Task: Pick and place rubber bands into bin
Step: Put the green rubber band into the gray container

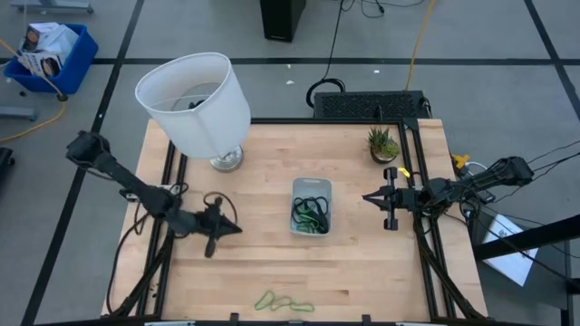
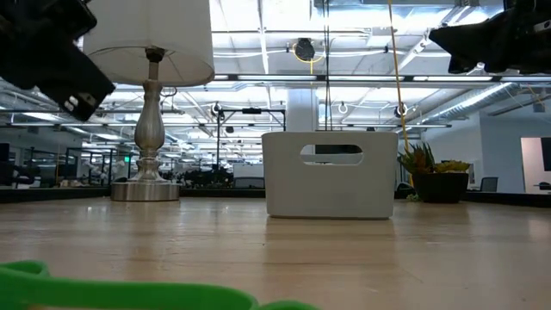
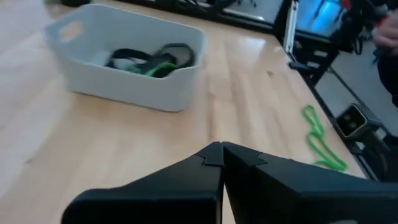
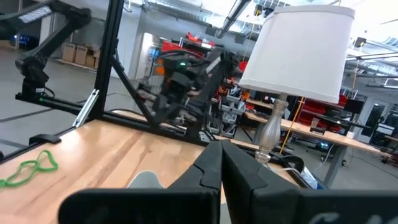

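1. Near the table's front edge, light green wavy rubber bands [image 1: 284, 302] lie loose.
2. Small pale plastic bin [image 1: 311, 187] mid-table holds others.
3. My left gripper [image 1: 237, 229], clenched empty, should open, then descend squarely.

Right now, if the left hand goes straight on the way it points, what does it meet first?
Probably the bin. The left hand, shut and empty, points right across the table toward it, with bare wood between. It may pass just by the bin's near end; depth is unclear.

Two matte-black jointed arms w/ pointed tips.
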